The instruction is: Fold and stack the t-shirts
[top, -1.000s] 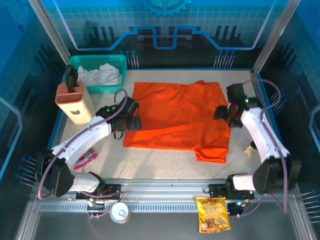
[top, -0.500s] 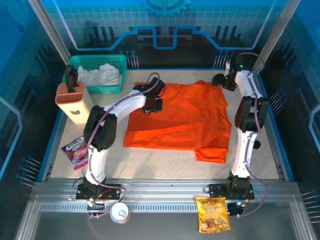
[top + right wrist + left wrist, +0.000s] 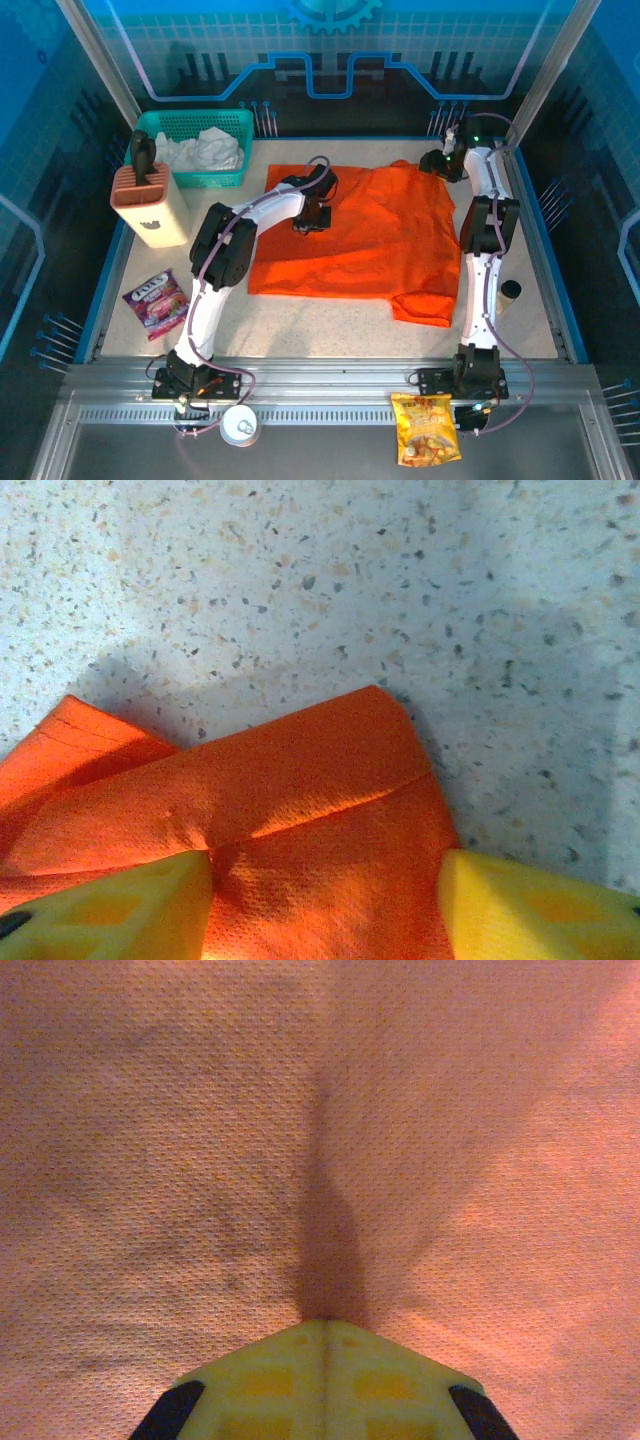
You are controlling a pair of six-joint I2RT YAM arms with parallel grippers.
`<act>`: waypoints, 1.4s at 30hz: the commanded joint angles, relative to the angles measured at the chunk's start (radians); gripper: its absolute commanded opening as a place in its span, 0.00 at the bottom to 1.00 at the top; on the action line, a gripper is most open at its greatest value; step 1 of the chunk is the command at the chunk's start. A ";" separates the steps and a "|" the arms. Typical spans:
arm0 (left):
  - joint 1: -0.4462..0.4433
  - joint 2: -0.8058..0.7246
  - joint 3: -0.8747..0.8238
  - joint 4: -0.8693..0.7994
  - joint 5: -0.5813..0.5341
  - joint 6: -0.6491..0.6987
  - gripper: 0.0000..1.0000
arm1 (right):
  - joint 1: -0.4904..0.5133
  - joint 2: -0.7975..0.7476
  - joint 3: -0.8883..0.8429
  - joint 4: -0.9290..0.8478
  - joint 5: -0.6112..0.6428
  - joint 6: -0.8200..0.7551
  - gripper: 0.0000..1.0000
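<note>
The orange t-shirt (image 3: 370,240) lies spread flat on the speckled table, with one sleeve sticking out at its near right. My left gripper (image 3: 311,215) rests on the shirt's far left part. In the left wrist view its yellow fingertips (image 3: 325,1328) are pressed together, and a pucker of the cloth (image 3: 200,1160) rises from them. My right gripper (image 3: 441,165) is at the shirt's far right corner. That gripper (image 3: 320,920) is open, its yellow fingers (image 3: 110,910) standing either side of the folded corner (image 3: 320,780).
A teal mesh basket (image 3: 190,120) holding white cloth stands at the back left, with a tan tool holder (image 3: 148,205) in front of it. A purple snack packet (image 3: 155,300) lies near left. A cardboard roll (image 3: 510,292) lies right. A yellow snack bag (image 3: 425,428) sits on the front rail.
My left gripper moved from the shirt's left edge onto its far part and shut on the cloth. My right gripper went to the far right corner, its jaws narrowing.
</note>
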 commanded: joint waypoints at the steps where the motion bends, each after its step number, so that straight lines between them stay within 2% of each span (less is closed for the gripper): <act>1: 0.000 0.022 -0.013 -0.001 0.013 -0.002 0.00 | -0.007 0.036 0.010 -0.030 -0.072 0.027 0.62; 14: 0.008 0.029 -0.077 0.007 -0.054 0.012 0.00 | -0.034 -0.088 -0.074 0.055 0.019 0.015 0.78; 22: 0.009 0.033 -0.068 0.004 -0.057 0.018 0.00 | -0.032 0.040 0.039 0.019 -0.042 0.035 0.79; 27: 0.009 0.029 -0.054 -0.010 -0.059 0.021 0.00 | -0.009 0.090 0.036 0.033 -0.087 0.052 0.76; 31: 0.009 0.023 -0.055 -0.014 -0.061 0.024 0.00 | 0.003 0.093 0.047 0.040 -0.109 0.059 0.69; 38: 0.010 0.011 -0.083 -0.003 -0.058 0.019 0.00 | 0.002 0.049 0.033 0.036 -0.159 0.068 0.34; 42: 0.009 -0.002 -0.104 0.007 -0.056 0.016 0.00 | 0.002 -0.035 -0.037 0.051 -0.177 0.060 0.20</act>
